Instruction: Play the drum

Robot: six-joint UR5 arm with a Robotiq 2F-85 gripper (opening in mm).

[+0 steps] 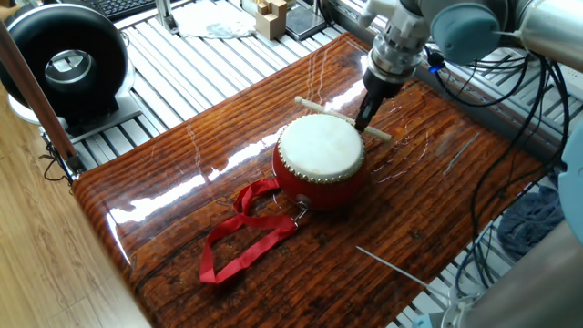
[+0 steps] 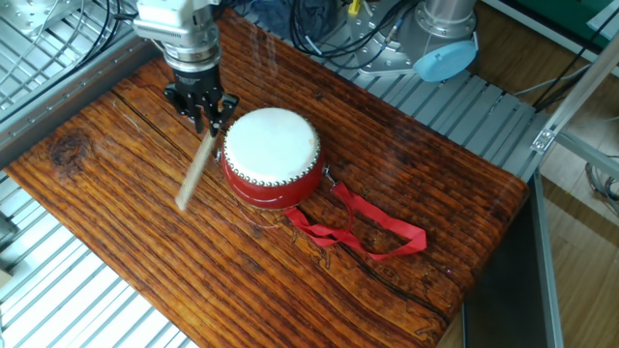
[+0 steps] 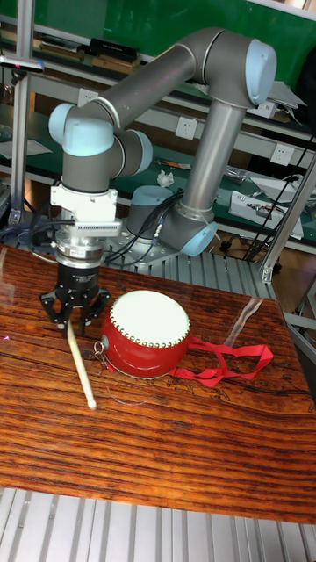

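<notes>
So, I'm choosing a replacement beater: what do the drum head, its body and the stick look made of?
Drum: cream matte head, probably skin or hide, pinned by shiny brass-coloured rim studs; body is glossy red, likely lacquered wood. Stick at the gripper: pale, bare, probably unfinished wood.

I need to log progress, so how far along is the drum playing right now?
Done: the end effector has opened and let go of the wooden drumstick beside the drum. Now: the stick looks raised off the table, tip angled away from the drum. Left: the stick coming to rest on the table; nothing touches the cream skin.
</notes>
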